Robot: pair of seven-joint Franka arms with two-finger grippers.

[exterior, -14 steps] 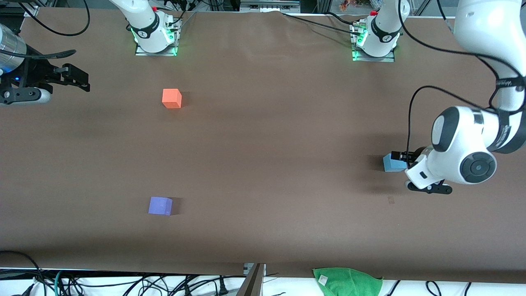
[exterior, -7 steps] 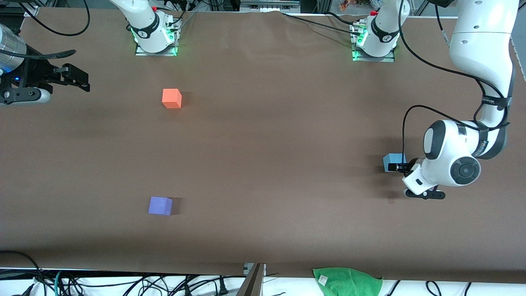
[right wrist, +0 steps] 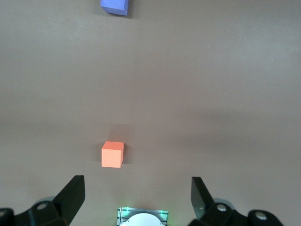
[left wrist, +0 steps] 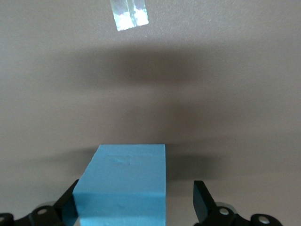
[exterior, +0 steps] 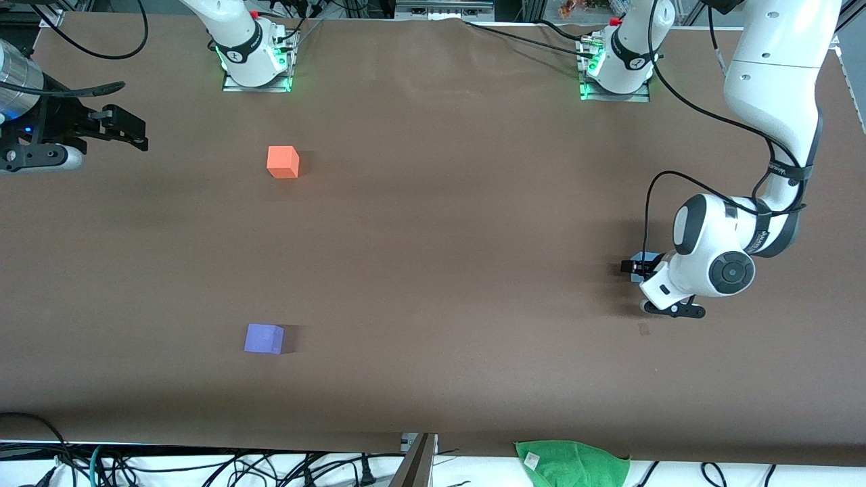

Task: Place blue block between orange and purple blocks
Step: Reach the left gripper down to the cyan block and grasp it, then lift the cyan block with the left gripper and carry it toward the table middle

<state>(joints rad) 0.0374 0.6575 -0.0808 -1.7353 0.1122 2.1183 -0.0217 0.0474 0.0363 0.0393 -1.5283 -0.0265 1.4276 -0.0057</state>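
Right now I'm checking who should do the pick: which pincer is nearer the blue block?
Left. The left pincer straddles the blue block, fingers open either side. The right pincer waits at the right arm's end of the table.

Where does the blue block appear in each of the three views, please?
Front view: blue block, mostly hidden under the left gripper, at the left arm's end of the table.
Left wrist view: blue block between the open jaws.
Right wrist view: not in it.
Shared landmark: tape patch.
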